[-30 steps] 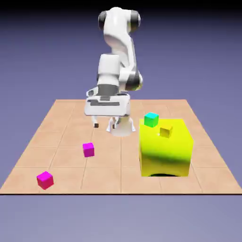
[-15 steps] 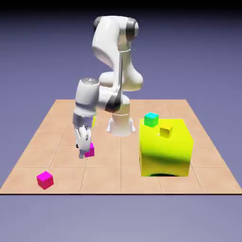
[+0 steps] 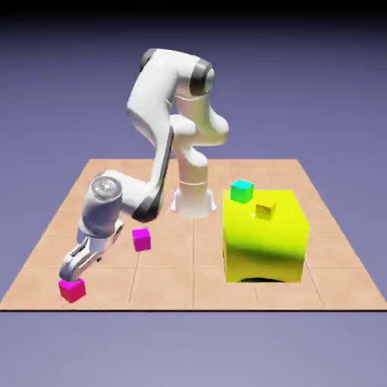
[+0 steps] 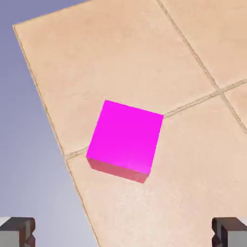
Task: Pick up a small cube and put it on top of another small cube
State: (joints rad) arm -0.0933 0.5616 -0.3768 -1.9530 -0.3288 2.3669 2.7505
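The gripper (image 3: 72,273) is hanging just above the small hot-pink cube (image 3: 72,289) at the near corner of the table (image 3: 332,264) on the exterior view's left, and its jaws are standing wide apart, holding nothing. In the hand view the two grey fingertips (image 4: 17,231) are sitting at the bottom corners, far out to either side, with bare tile between them; the hot-pink cube (image 4: 126,139) is lying ahead of them, apart from both, untouched. That cube is resting flat on the tiles close to the table's edge, turned at a slant to the tile seams, so its edges are running diagonally in the hand view. Being a cube, it is showing no long axis. The small green cube (image 3: 242,191) with the cyan top is sitting well away on the exterior view's right, on top of the big yellow block (image 3: 264,242), on which a small yellow cube (image 3: 264,210) is resting. A magenta cube (image 3: 141,239) is lying on the tiles between.
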